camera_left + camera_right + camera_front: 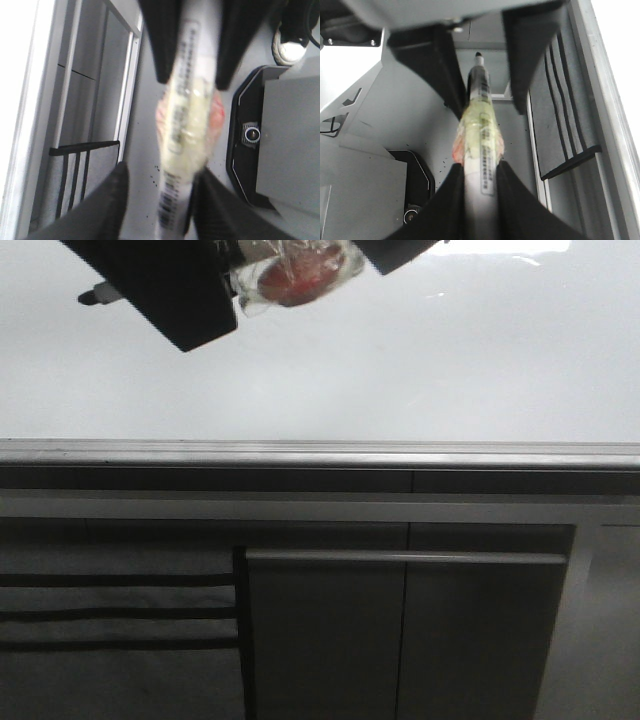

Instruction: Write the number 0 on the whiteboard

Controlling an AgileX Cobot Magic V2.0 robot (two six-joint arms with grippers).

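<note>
The whiteboard (420,370) is glossy white with a grey edge strip (320,452); the part in view bears no number 0. A white marker wrapped in clear tape with a red patch (300,275) hangs near the board's top, its dark tip (92,296) pointing left. My right gripper (480,167) is shut on the marker's barrel (479,125). My left gripper (162,172) is open around the same marker (192,100), with a gap beside one finger (117,200). Both grippers' dark fingers (170,295) show at the top of the front view.
Grey cabinet panels (400,640) and a black slatted rack (120,610) lie below the board's edge. The black robot base (250,145) and a shoe (292,47) show on the grey floor in the left wrist view.
</note>
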